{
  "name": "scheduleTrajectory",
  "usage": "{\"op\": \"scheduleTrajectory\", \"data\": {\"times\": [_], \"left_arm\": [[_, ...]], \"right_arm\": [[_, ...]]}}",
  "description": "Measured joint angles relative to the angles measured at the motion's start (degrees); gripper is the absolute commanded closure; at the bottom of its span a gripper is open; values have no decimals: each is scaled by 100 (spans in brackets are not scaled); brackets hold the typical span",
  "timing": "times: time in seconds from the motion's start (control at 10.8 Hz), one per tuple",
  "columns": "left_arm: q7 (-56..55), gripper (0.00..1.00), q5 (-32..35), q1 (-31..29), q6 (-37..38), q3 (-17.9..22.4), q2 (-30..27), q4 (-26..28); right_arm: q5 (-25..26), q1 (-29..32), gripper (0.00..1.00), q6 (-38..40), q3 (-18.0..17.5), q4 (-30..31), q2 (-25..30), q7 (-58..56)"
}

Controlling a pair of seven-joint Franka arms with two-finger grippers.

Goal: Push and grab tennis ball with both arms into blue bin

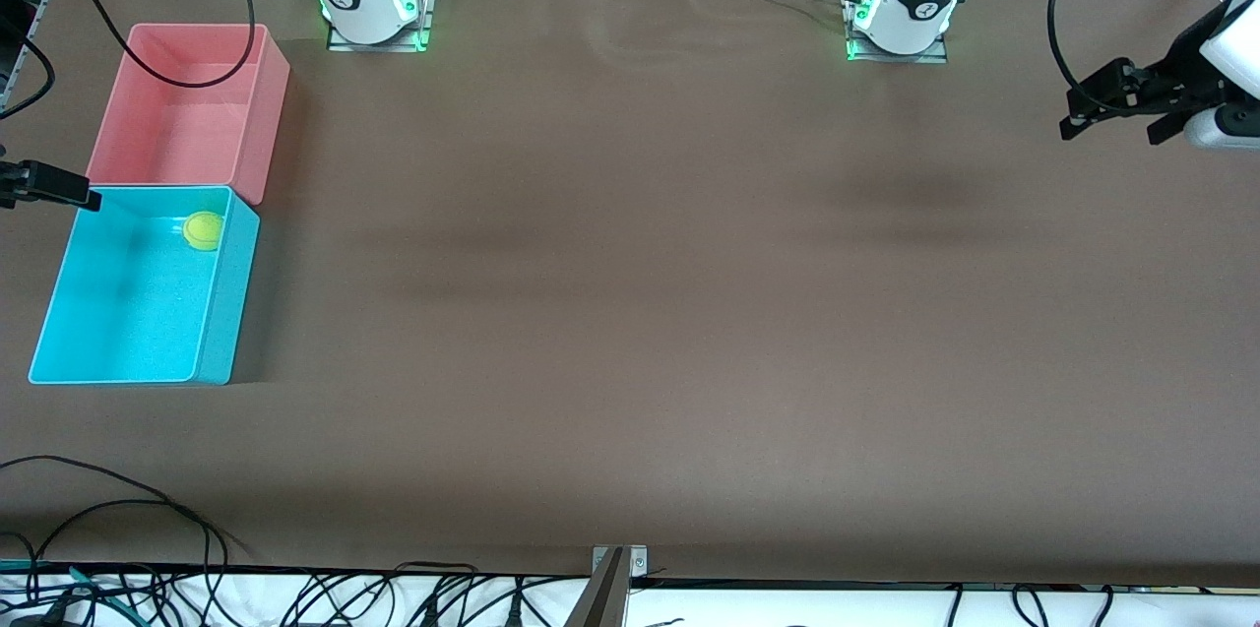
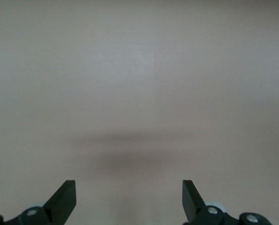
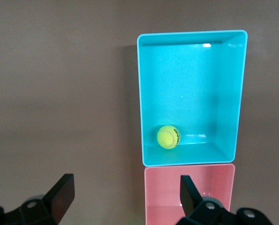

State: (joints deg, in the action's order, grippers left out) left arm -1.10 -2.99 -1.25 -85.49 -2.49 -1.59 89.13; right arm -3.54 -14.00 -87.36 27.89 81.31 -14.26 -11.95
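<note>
While the tennis ball (image 1: 204, 231) lies inside the blue bin (image 1: 59, 297), both arms hang above the table (image 1: 630, 312) with nothing in their grasp. The ball sits on the bin's floor, in the corner nearest the pink bin (image 1: 268, 105) and on the side toward the middle of the table. In the right wrist view the ball (image 3: 168, 137) rests close against the blue bin's wall (image 3: 142, 93) that adjoins the pink bin (image 3: 151, 192).

The 2 bins stand end to end at the right arm's end of the table, touching or nearly so, with the pink bin farther from the front camera and the blue bin nearer to it.

The right hand (image 1: 54, 186) shows only as a dark tip at the edge of the front view, over the table just beside the seam between the 2 bins. Its wrist camera shows the right hand (image 3: 125, 199) released, fingers (image 3: 62, 192) spread wide apart with nothing between them.

The left hand (image 1: 1117, 110) hovers over the bare table at the left arm's end, well apart from the bins. Its wrist view shows the left hand (image 2: 129, 199) likewise released, both fingers (image 2: 64, 197) wide apart over plain brown surface, with a soft shadow on the table below.
</note>
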Motion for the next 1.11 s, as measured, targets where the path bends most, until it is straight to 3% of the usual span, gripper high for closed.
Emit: {"op": "scheduleTrajectory", "data": {"times": [0.18, 0.55, 0.83, 1.11], "left_arm": [[0, 0, 0, -46, -33, 52, 72, -116], [3, 0, 0, -149, -33, 97, 80, -168], [3, 0, 0, -179, -29, 104, 80, -173], [3, 0, 0, -176, -29, 87, 79, -209]], "right_arm": [[0, 351, 0, -347, -448, 248, 216, 283], [86, 1774, 0, -1241, -2038, 1568, 1247, 394], [178, 1800, 0, -1671, -2337, 2073, 1591, 814], [453, 1773, 0, -1385, -2507, 2102, 1914, 829]]}}
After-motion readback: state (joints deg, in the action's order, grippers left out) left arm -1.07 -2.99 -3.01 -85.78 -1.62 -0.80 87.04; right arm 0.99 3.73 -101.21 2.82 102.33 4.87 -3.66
